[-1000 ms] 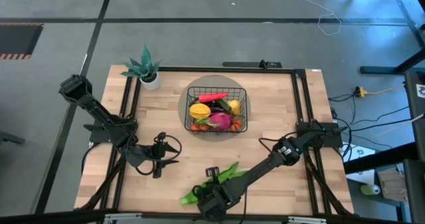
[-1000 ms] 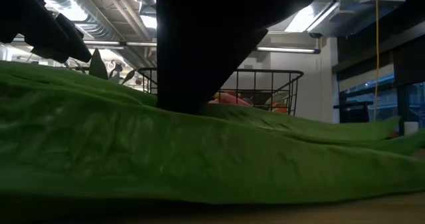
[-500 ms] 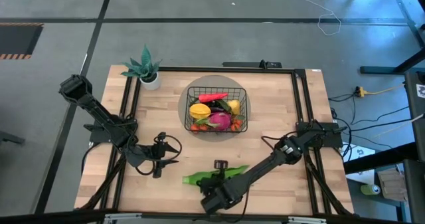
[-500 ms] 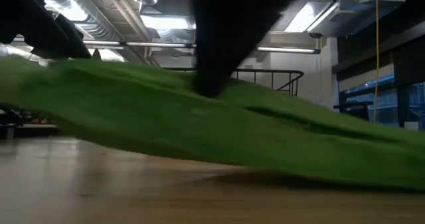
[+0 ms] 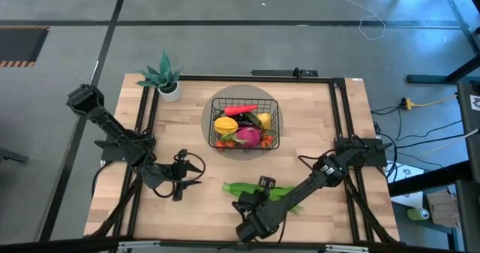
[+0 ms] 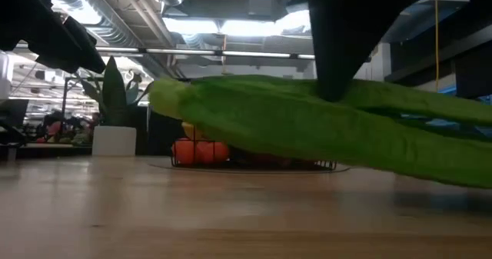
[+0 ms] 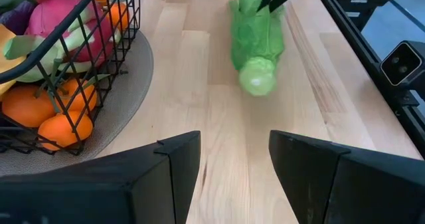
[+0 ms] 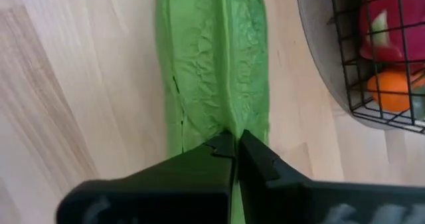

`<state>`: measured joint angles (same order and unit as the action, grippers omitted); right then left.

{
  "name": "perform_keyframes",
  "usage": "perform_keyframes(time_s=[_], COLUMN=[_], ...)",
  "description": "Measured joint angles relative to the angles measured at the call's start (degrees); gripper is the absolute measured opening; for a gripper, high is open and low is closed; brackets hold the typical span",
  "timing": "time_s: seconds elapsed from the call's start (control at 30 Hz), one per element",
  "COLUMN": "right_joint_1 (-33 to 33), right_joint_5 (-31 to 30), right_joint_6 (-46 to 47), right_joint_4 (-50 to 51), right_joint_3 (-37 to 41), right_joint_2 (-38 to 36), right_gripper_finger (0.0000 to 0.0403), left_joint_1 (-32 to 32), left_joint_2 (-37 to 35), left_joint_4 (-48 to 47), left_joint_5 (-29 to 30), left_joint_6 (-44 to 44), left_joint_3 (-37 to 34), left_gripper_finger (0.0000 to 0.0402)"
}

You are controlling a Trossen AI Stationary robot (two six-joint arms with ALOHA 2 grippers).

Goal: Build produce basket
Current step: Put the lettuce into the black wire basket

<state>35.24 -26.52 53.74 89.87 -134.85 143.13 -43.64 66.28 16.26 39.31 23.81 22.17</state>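
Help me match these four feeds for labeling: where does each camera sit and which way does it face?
High: overhead, facing down on table, both arms.
Low: tabletop height, facing leafy bundle and basket; right arm above.
Left wrist: behind open left gripper, facing the bundle.
Right wrist: behind right gripper, shut on the bundle.
All four views show the bundle and basket.

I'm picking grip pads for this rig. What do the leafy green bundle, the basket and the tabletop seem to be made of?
Leafy green bundle: likely soft matte fabric or foam, with a crinkled, veined surface, pinched in the right gripper.
Basket: thin black wire, probably coated metal, in an open grid.
Tabletop: pale wood planks with visible grain and a smooth finish.
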Motion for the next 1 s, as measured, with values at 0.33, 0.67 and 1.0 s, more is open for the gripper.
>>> perform_keyframes(time_s=[0.33,0.67,1.0], right_joint_1=[0.0,-0.2,-2.5], right_joint_5=[-3.3,-17.6,-30.9], right_joint_6=[1.5,-0.6,-6.3], right_joint_4=[0.2,0.2,0.2], right_joint_3=[-0.1,-0.1,-0.2], right_joint_2=[-0.9,-10.5,-19.8], right_gripper_finger=[0.0000,0.0000,0.0000], left_joint_1=[0.0,0.0,0.0], left_joint_2=[0.0,0.0,0.0], left_joint_4=[-0.1,-0.1,-0.2], left_joint_5=[0.0,0.0,0.0], left_joint_6=[0.0,0.0,0.0], left_joint_3=[0.0,0.0,0.0], left_gripper_finger=[0.0169,0.0169,0.0169])
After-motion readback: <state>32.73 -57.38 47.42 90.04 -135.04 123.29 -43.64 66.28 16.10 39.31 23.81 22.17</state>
